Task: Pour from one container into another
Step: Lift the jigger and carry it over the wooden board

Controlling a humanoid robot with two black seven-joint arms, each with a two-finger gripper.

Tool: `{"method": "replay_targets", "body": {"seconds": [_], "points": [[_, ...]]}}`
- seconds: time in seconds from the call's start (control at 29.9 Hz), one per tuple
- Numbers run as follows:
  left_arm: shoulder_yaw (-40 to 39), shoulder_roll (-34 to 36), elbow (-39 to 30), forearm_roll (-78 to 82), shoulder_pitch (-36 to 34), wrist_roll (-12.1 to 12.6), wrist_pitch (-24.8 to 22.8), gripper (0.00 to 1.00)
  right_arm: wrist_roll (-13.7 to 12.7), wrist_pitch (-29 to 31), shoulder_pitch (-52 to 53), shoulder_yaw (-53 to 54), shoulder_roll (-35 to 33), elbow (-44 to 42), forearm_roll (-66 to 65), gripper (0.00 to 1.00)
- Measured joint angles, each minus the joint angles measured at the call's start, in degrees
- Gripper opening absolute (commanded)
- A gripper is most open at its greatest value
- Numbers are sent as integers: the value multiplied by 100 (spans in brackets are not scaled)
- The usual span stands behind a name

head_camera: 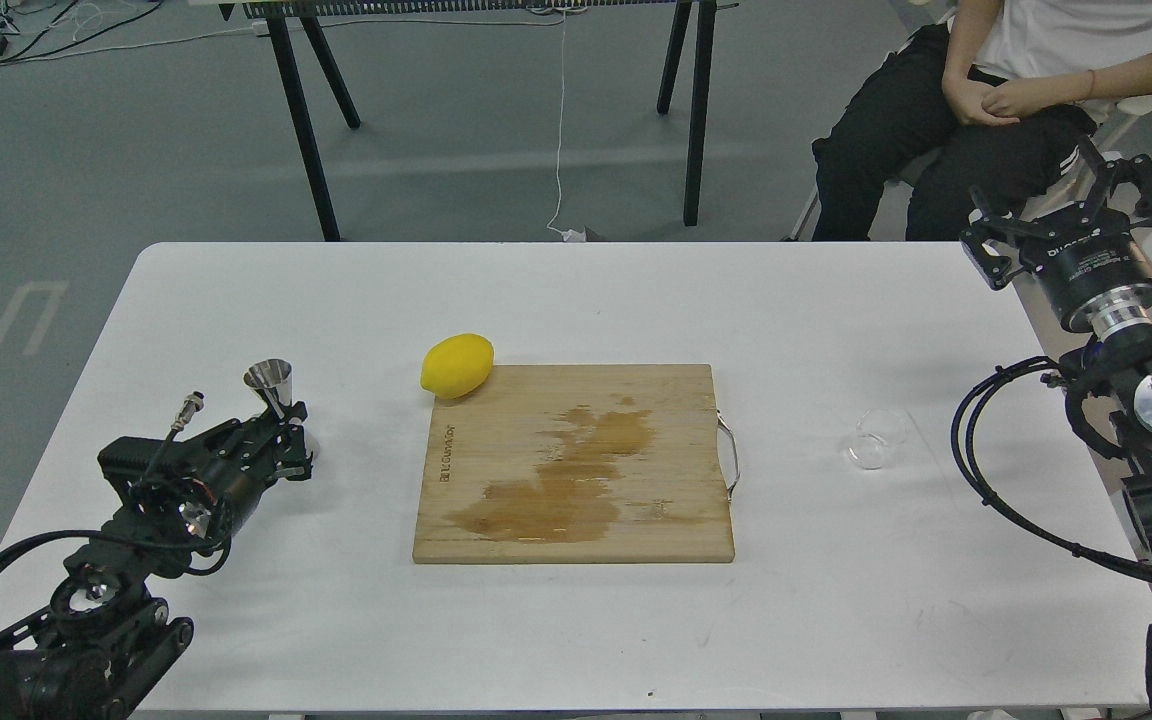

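We count two white tables, one only partly in view at the right edge. On the other we count one wooden cutting board (576, 465), one lemon (457, 366), one steel jigger (270, 385) and one clear glass cup (879, 437). We count two black robot arms, one at each side, each ending in one gripper: left gripper (288, 440), right gripper (1071, 215). Beyond the table we count one seated person (986, 110) and one dark-legged stand (496, 100).

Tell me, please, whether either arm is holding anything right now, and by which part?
The left gripper is holding the lower half of the jigger. The right gripper is open and empty, away from the glass cup.
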Motion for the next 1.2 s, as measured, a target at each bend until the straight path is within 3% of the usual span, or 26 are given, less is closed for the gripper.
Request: {"method": "replay_targets", "body": {"seconds": [0.2, 0.37, 0.57, 0.7, 0.94, 1.2], "points": [[-12, 106, -331, 0, -201, 66, 474, 9, 0, 0, 0, 3, -37, 2, 0, 100], [88, 117, -762, 0, -715, 66, 561, 8, -5, 0, 0, -2, -41, 3, 0, 100], [1356, -84, -1135, 0, -1704, 203, 512, 9, -5, 2, 1, -6, -118, 3, 0, 100], [2181, -532, -1111, 0, -2160, 333, 458, 9, -4, 2, 1, -6, -177, -5, 0, 100], [3025, -940, -813, 0, -2222, 372, 379, 8, -1, 2, -14, -3, -264, -16, 0, 100], [3255, -1399, -362, 0, -2075, 384, 379, 11, -1, 1, -56, 1, -277, -9, 0, 100]]}}
